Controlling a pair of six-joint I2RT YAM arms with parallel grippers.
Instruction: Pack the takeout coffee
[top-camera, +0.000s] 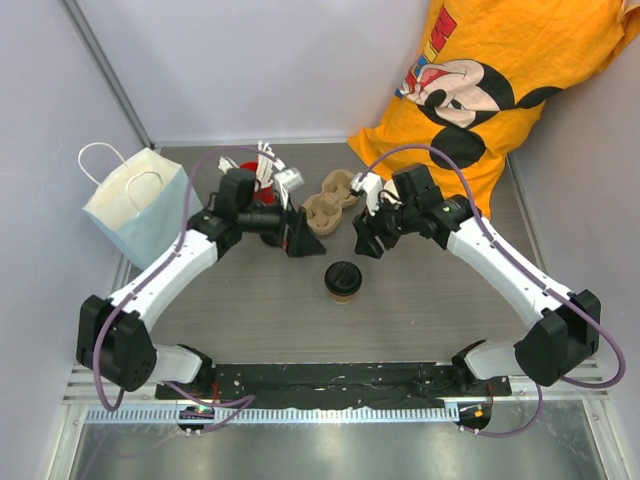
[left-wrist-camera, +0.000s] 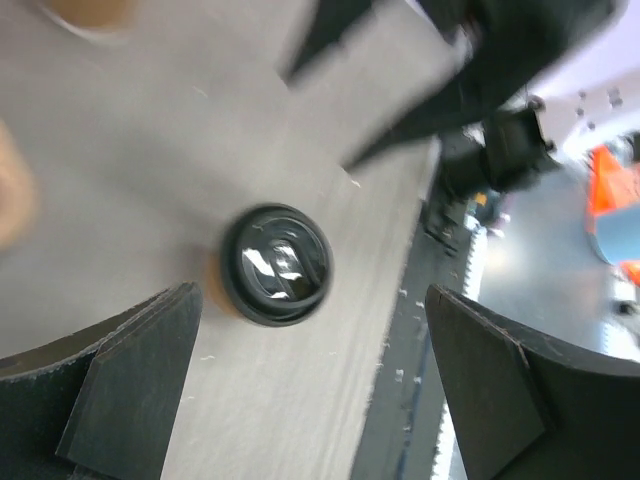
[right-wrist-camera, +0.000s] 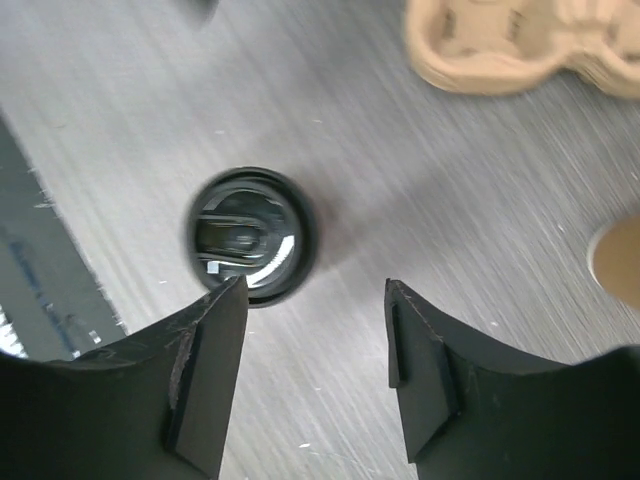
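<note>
Far left on the bench (top-camera: 420, 310): a pale blue paper bag (top-camera: 135, 205), upright, mouth open, handles up. Right of it, the left arm (top-camera: 170, 265), angled in toward the middle. Left jaws spread wide, holding nothing; in the left wrist view, looking down on the black lid (left-wrist-camera: 277, 263), closer to one finger than the other. Just beyond that arm, on the far side: a red cup of white sticks (top-camera: 258, 168). Further right, a brown pulp carrier tray (top-camera: 335, 200).

Centre, nearer than the tray and apart from it: the takeout coffee (top-camera: 343, 281), upright on bare bench, lid on, touched by neither arm.

Right of centre, the right arm (top-camera: 500, 265). Right jaws also parted, less widely, empty, hovering just far of the cup; in the right wrist view, cup off toward the left finger rather than under the gap. Far right: an orange printed shirt (top-camera: 500, 90) draped in the corner.

Likely step: closing in for the first grasp. To do it well:
- Commit one arm only; hold the other back, away from any clash over the cup.
- Centre the gap over the cup before descending.
- Go down past the lid and grip the kraft wall below the rim, never the lid itself.
- Squeeze gently: probably thin paper, easy to crush.
- Lift straight up and keep upright throughout.
</note>
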